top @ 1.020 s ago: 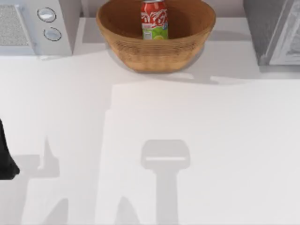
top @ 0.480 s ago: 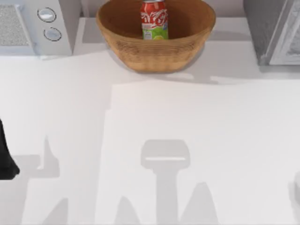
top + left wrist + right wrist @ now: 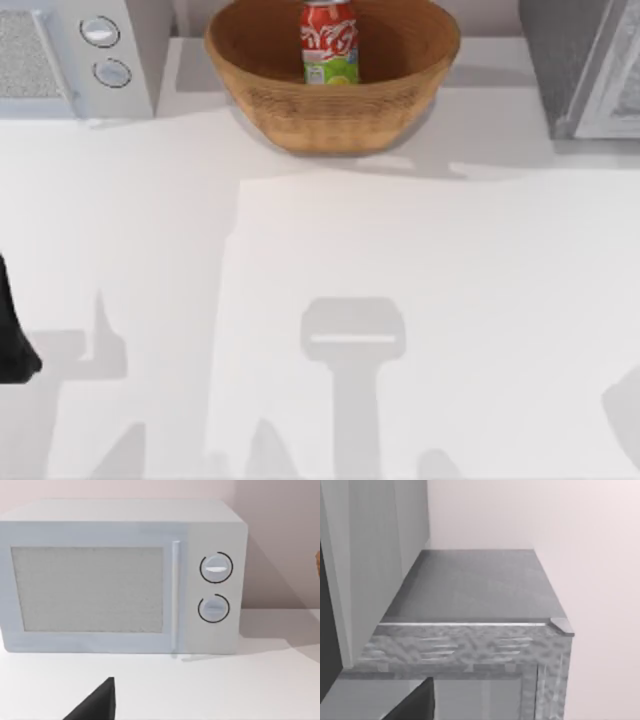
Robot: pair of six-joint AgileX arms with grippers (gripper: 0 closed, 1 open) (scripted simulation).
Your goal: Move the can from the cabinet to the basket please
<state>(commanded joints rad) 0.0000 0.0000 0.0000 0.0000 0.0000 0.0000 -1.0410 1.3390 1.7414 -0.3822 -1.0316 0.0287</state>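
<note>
The red can (image 3: 329, 42) stands upright inside the woven basket (image 3: 330, 110) at the back middle of the table. At the back right corner is the grey speckled cabinet (image 3: 556, 60), whose pale-framed door is swung open. In the right wrist view the cabinet (image 3: 475, 585) is seen close, from above its top, with a dark part of my right gripper (image 3: 415, 705) at the picture's edge. My left arm (image 3: 12, 335) is parked at the table's left edge. A dark part of my left gripper (image 3: 95, 705) points toward the microwave.
A white microwave (image 3: 70, 60) with two round knobs sits at the back left; it is the same microwave (image 3: 125, 580) that the left wrist view faces. Arm shadows lie across the white table's (image 3: 400, 250) front half.
The can and basket have not moved. The shadows near the table's front right have shifted and grown at the right edge. The left arm stays still.
</note>
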